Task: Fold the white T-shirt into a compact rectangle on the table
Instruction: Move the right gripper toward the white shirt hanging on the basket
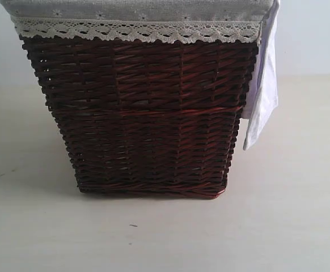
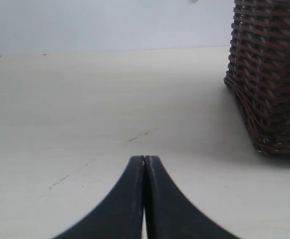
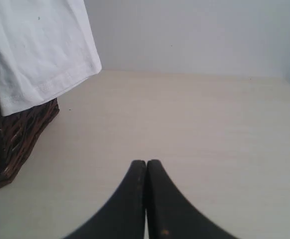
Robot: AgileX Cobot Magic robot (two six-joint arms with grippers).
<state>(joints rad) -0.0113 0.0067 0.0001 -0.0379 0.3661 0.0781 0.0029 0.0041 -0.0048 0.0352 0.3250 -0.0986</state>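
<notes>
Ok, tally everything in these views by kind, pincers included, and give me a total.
Wicker basket: 1
Grey lace-trimmed liner: 1
White T-shirt: 1, hanging down the basket's side
Table: 1
Pincers: 2, left pincer and right pincer, both shut
Total: 6

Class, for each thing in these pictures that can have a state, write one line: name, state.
wicker basket: upright on the table.
cloth liner: folded over the basket's rim.
white T-shirt: draped over the rim, hanging down the basket's side.
left end effector: shut, empty.
right end effector: shut, empty.
</notes>
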